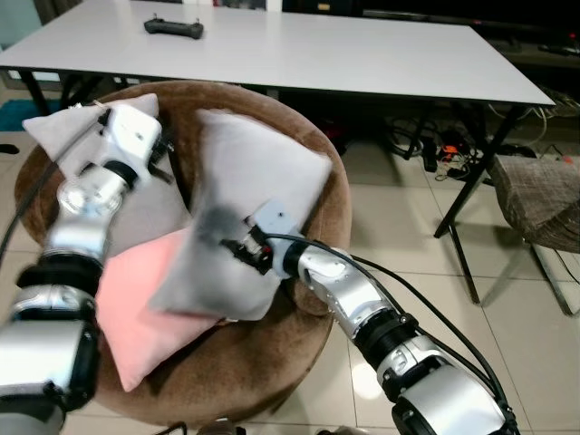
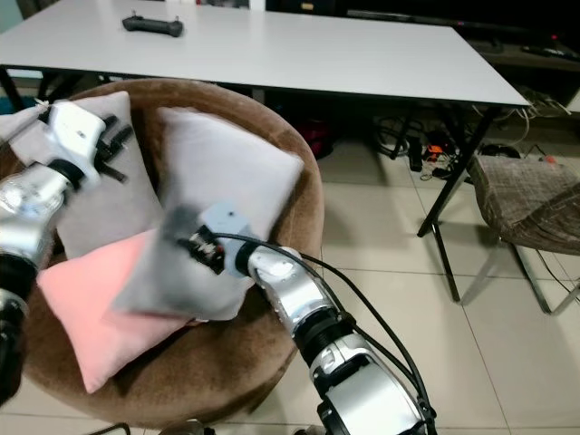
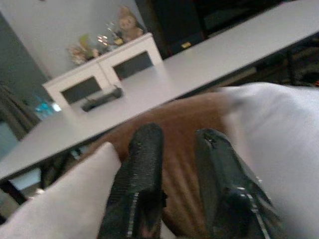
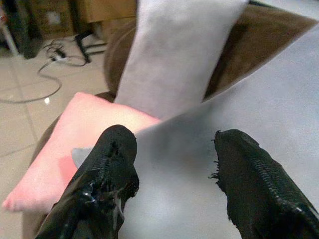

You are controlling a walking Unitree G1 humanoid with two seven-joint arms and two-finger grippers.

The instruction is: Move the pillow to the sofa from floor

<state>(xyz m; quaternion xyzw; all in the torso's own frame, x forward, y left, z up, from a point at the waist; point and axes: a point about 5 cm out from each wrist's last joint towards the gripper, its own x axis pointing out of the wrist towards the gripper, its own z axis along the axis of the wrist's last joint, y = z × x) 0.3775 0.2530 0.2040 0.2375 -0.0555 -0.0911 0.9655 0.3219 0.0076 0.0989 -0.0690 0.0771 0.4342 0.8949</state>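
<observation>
**Pillow on the seat, not yet settled**

The grey pillow (image 1: 240, 217) lies tilted over a pink pillow (image 1: 136, 304) on the round brown sofa (image 1: 313, 163). The right gripper (image 4: 172, 164), fingers apart, faces its broad side; dragging it could pull it off. Left gripper (image 3: 182, 184), slightly parted, holds nothing. At twelve o'clock, a white table (image 1: 362, 54); tiled floor (image 1: 408, 227).

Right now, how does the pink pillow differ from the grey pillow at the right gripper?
The pink pillow lies flat and low on the brown round sofa; the grey pillow stands tilted, leaning on the backrest. The grey pillow overlaps the pink pillow's edge, so the pink one sits underneath. The right gripper, open, is against the grey pillow; nothing touches the pink one. Both are plain, soft and squarish.
</observation>
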